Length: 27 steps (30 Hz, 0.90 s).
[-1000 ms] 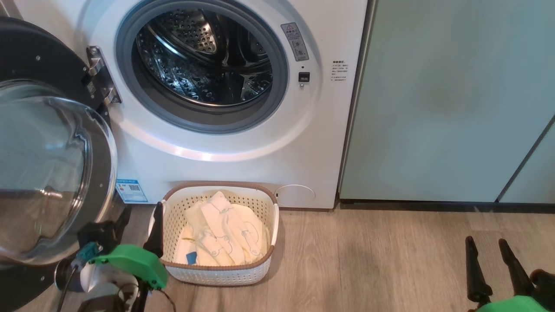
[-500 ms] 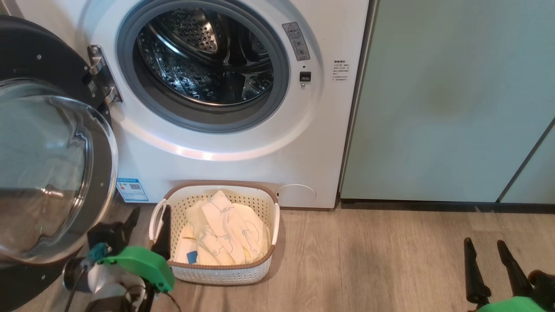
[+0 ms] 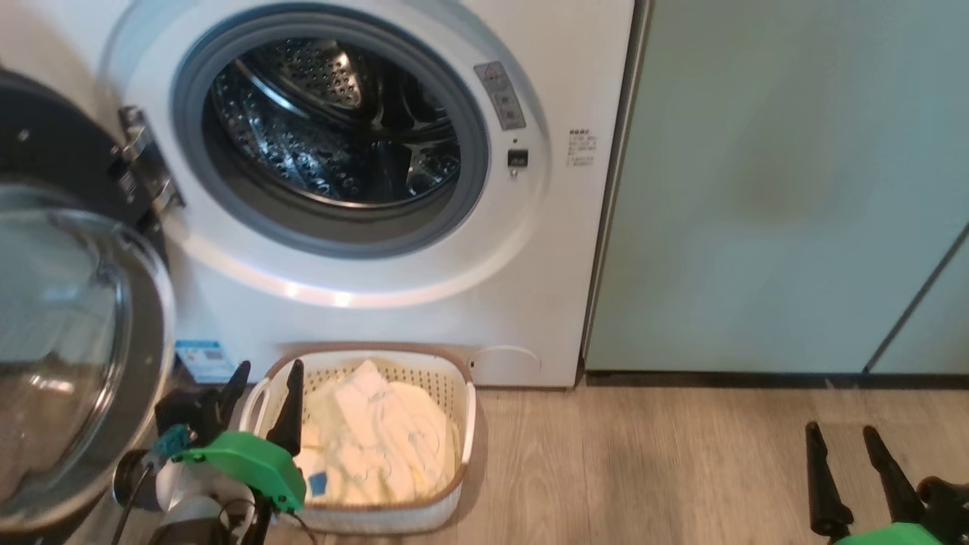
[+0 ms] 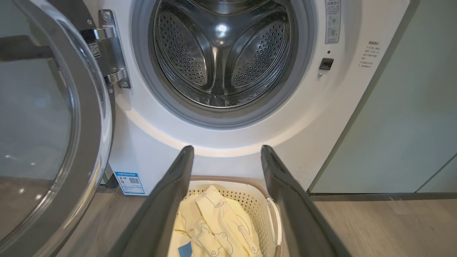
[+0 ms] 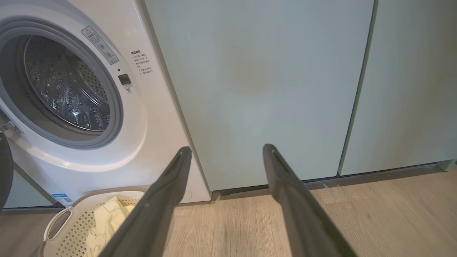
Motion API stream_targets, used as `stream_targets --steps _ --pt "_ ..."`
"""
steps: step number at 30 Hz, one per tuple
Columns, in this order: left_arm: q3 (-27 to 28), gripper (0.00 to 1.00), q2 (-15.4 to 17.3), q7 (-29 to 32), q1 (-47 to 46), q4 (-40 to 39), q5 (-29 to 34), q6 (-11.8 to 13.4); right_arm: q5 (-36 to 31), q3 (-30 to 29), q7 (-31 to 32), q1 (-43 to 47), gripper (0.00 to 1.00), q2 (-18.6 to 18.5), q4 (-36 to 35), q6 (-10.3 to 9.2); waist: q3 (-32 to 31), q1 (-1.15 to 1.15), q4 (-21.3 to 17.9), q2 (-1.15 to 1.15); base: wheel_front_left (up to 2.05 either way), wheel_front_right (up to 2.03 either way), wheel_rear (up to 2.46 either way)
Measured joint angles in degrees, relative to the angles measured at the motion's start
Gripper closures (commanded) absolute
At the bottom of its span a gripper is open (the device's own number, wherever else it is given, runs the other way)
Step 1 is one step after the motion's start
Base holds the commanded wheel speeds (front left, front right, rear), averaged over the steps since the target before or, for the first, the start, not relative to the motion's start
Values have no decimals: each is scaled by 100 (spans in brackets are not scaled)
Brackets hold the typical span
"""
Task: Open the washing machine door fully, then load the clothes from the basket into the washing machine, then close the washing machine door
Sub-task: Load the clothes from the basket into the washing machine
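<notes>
door: round black-rimmed glass washing machine door swung open, left | load: pale yellow printed clothes in cream perforated basket on wood floor before white washing machine | left claw open by basket's left handle | right claw open, empty

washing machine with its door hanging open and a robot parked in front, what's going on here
A two-armed robot is doing laundry. The washing machine door is swung wide open to the left, and the steel drum looks empty. The pale yellow clothes lie in the basket on the floor right in front of the washing machine. The left hand is poised open by the basket's left handle, holding nothing. The right hand is open too, low over the wooden floor. Loading has not begun.
</notes>
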Motion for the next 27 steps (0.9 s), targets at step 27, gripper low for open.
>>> stream_targets --steps 27 --pt "-80 0 13 0 -83 -33 -240 0 0 -29 0 -3 0 4 -76 0 101 0 47 0 73 -62 -12"
